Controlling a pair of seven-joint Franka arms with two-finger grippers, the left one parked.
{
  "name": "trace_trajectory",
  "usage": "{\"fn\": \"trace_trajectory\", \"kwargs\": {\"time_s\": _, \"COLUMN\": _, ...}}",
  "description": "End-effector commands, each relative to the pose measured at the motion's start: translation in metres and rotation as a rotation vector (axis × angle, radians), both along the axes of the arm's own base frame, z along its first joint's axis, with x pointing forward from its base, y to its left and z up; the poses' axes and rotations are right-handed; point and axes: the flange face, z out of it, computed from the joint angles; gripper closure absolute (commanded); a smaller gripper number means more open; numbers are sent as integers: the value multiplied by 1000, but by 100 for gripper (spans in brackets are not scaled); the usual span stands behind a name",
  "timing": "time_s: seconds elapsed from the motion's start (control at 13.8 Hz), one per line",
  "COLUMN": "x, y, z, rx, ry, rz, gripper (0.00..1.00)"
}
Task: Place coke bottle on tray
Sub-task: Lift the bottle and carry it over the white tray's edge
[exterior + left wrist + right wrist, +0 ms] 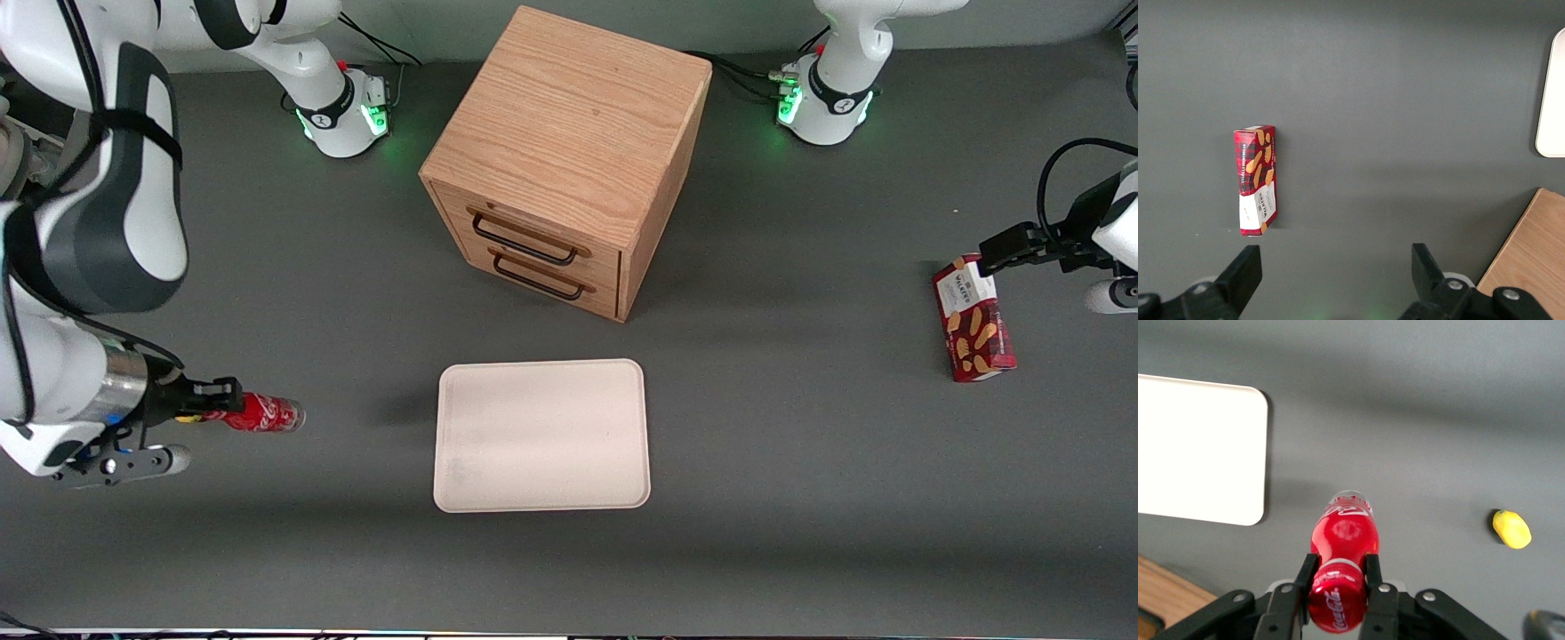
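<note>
Two black fingers (1303,587) of the gripper (218,402) pinch the coke bottle (262,414) near its capped end. Bottle held roughly upright above the grey table (800,462), clear base pointing down, well apart from the tray, toward the working arm's end of the table. The wrist view shows the red body squeezed between both fingers, white lettering on the label. Tray lies flat, cream-white, nothing on it. Wooden cabinet (569,160) stands farther from the front camera than the tray, two drawers with dark handles. Yellow lump (1511,529) rests on the table near the gripper. Red biscuit box (974,318) lies toward the parked arm's end.
</note>
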Motion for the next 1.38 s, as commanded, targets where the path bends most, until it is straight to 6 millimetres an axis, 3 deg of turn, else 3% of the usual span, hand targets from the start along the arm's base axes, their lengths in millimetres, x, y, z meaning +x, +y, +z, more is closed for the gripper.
{"fn": "trace_trajectory", "kwargs": {"time_s": 0.0, "x": -3, "y": 23, "z": 29, "rx": -16, "ry": -43, "rz": 47, "gripper": 100}}
{"fn": "trace_trajectory", "kwargs": {"time_s": 0.22, "x": -1, "y": 74, "z": 35, "rx": 13, "ry": -113, "rz": 64, "gripper": 100}}
{"fn": "trace_trajectory", "kwargs": {"time_s": 0.51, "x": 1, "y": 165, "z": -3, "rx": 23, "ry": -162, "rz": 134, "gripper": 100}}
{"fn": "trace_trajectory", "kwargs": {"time_s": 0.65, "x": 3, "y": 193, "z": -28, "rx": 15, "ry": -174, "rz": 172, "gripper": 100}}
{"fn": "trace_trajectory", "kwargs": {"time_s": 0.87, "x": 14, "y": 210, "z": -69, "rx": 13, "ry": -188, "rz": 190, "gripper": 100}}
{"fn": "trace_trajectory", "kwargs": {"time_s": 1.31, "x": 40, "y": 219, "z": -165, "rx": 14, "ry": -221, "rz": 196, "gripper": 100}}
